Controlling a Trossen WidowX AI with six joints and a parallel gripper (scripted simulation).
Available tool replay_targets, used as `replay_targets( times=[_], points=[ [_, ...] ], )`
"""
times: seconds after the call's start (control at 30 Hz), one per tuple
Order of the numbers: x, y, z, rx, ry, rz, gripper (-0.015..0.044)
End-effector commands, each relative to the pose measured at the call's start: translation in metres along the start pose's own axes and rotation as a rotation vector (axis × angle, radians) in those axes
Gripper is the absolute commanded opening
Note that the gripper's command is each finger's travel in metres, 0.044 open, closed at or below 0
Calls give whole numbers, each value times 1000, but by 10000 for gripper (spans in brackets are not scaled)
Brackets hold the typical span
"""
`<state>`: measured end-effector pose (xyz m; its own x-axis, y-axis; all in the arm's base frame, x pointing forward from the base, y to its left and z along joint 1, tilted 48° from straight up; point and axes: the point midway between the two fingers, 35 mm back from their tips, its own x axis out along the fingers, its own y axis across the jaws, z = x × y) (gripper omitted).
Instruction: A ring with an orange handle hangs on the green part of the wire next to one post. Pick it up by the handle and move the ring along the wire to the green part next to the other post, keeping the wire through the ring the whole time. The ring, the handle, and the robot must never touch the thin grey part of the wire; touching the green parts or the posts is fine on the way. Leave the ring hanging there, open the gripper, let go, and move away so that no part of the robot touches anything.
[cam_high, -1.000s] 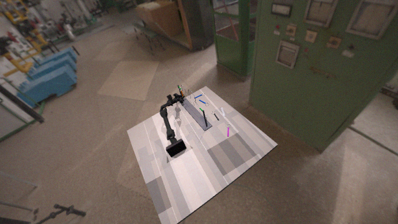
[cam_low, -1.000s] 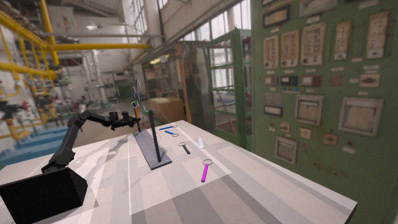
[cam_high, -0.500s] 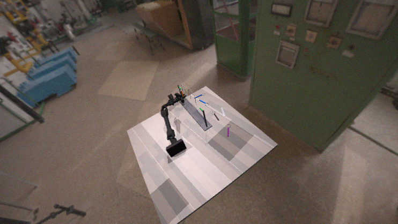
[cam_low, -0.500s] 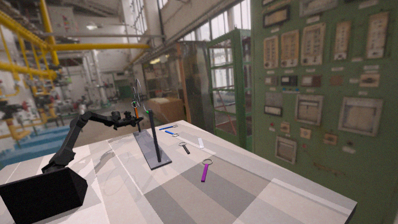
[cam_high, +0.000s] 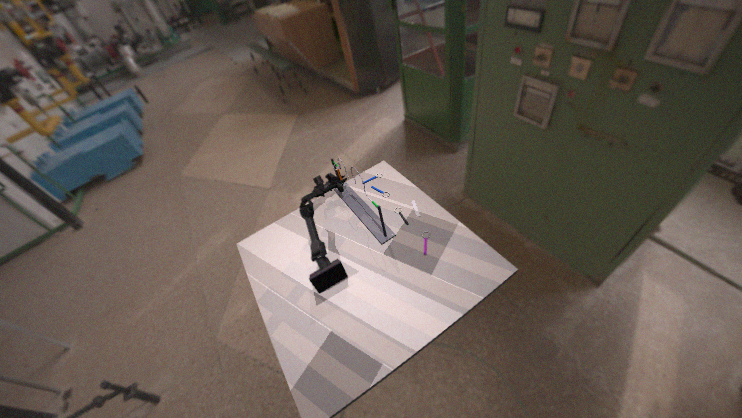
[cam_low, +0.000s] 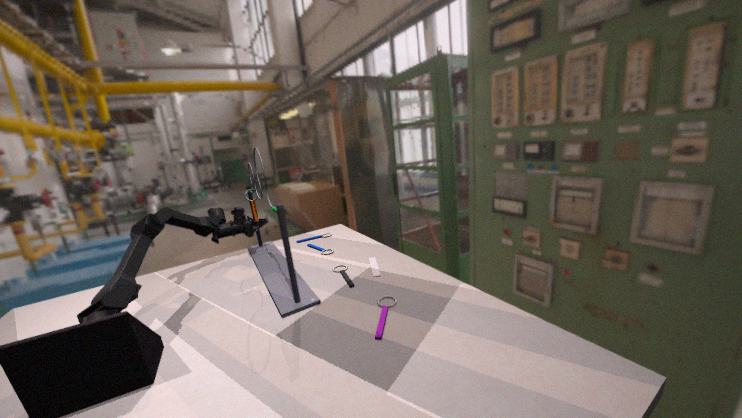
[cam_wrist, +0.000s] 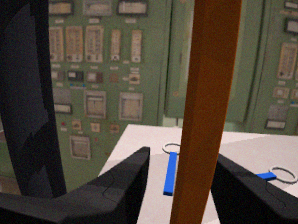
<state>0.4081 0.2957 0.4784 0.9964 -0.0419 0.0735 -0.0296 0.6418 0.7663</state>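
Jaws (cam_high: 342, 182) (cam_low: 261, 222) part-open at orange handle (cam_high: 339, 174) (cam_low: 254, 211) (cam_wrist: 210, 100), not clamped.
Ring (cam_low: 245, 195) up by green wire end at far post (cam_low: 259, 236); wire-through-ring too small to confirm. Near post (cam_high: 381, 220) (cam_low: 288, 254) well apart. Two blue-handled loops (cam_high: 377, 190) (cam_low: 317, 247) (cam_wrist: 170, 175) lie on counter (cam_high: 373, 311) (cam_low: 493, 353) (cam_wrist: 117, 160).
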Motion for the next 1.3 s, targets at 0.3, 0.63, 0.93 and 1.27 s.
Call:
replay_targets(
  times=[0.3, 0.63, 0.93, 1.27],
  points=[
    [1, -1, -3, 1, 4, -1, 160],
    [0, 0, 0, 0, 0, 0, -63],
    [0, 0, 1, 0, 0, 0, -150],
    [0, -1, 14, 0, 0, 1, -150]
  ],
)
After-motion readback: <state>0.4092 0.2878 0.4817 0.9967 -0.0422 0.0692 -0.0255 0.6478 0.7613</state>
